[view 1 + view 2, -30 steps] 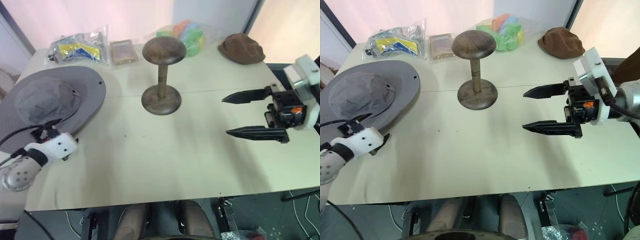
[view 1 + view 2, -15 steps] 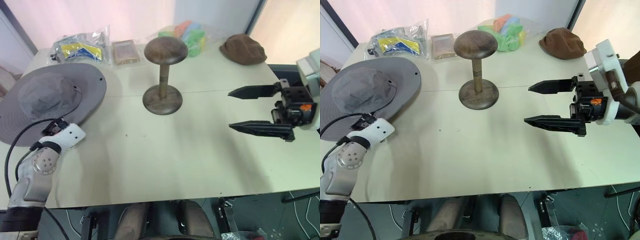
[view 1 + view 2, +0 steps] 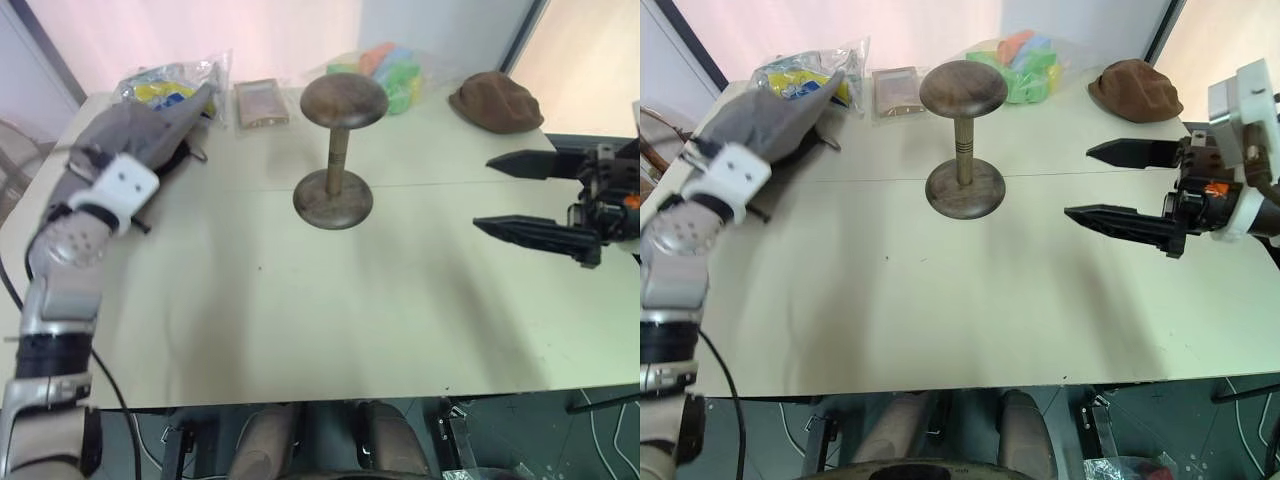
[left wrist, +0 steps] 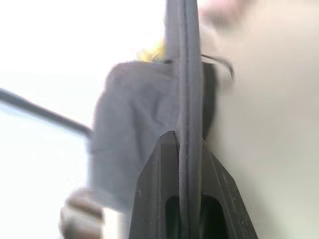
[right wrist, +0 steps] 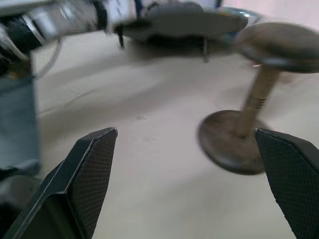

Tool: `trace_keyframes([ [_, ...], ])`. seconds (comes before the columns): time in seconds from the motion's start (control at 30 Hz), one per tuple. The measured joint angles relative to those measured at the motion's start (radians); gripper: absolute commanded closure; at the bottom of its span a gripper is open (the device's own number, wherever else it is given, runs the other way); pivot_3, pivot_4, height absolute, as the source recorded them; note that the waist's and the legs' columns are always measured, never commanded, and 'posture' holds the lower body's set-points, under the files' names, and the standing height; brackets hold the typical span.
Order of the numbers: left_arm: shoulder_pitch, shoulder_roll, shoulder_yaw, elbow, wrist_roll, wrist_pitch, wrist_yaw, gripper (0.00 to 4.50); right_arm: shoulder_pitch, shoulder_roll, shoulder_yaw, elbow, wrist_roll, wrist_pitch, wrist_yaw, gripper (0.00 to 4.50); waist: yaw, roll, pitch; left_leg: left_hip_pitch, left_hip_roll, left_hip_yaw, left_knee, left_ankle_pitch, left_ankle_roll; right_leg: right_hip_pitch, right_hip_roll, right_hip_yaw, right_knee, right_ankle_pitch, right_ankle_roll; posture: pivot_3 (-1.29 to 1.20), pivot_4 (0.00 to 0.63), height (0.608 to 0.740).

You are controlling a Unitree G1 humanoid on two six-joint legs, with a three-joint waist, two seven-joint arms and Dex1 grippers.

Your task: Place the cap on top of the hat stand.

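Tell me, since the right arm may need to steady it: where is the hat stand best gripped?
Probably the thin stem of the hat stand, approached from the robot's right, where the right gripper stands open. The domed top and disc base look too wide.

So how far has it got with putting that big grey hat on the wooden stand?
Done: the left hand is shut on the brim of the cap and holds it above the table. In hand: the cap hangs at the table's far left corner, well left of the hat stand. Left: carrying it across and setting it on the stand's bare domed top. The right hand waits open.
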Motion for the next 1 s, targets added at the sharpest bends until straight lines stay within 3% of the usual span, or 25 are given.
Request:
trace_keyframes([
  [0.17,-0.342,0.015,-0.069,0.083,-0.019,-0.109,-0.019,4.44,0.013,-0.011,-0.031,0.07,-0.033,-0.018,-0.017,0.0,0.003,0.0,0.0,-0.001,-0.001,0.001,0.003,-0.001,0.002,0.001,0.0,0.0,-0.001,0.002,0.003,0.0,0.15,0.735],
  [0.4,-0.596,-0.141,-0.224,0.209,-0.033,-0.33,-0.059,4.44,0.084,-0.025,-0.144,0.076,-0.035,-0.009,-0.031,0.0,-0.001,0.0,0.0,0.0,-0.001,0.003,0.003,-0.001,0.003,0.001,0.0,0.001,0.0,0.002,0.003,0.0,0.15,0.735],
  [0.53,-0.584,-0.162,-0.326,0.211,-0.023,-0.567,-0.108,4.44,0.154,-0.018,-0.224,0.035,-0.031,0.018,-0.05,0.0,-0.007,0.0,0.0,0.0,0.0,0.004,0.002,-0.001,0.004,0.0,0.001,0.004,0.001,0.002,0.003,0.0,0.15,0.735],
  [0.7,-0.505,-0.045,-0.394,0.307,0.178,-0.964,0.033,4.44,0.231,0.002,-0.322,-0.015,-0.005,0.056,-0.076,0.0,-0.024,0.0,0.0,0.002,0.0,0.004,0.002,-0.001,0.003,0.0,0.001,0.006,0.002,0.002,0.003,0.0,0.15,0.735],
  [1.0,-0.371,0.012,-0.379,0.332,0.354,-1.231,0.276,4.44,0.319,0.032,-0.381,-0.06,0.014,0.068,-0.107,0.0,-0.021,0.0,0.0,0.002,-0.001,0.004,0.004,-0.002,0.005,0.002,0.001,0.005,0.002,0.002,0.004,0.0,0.15,0.735],
])
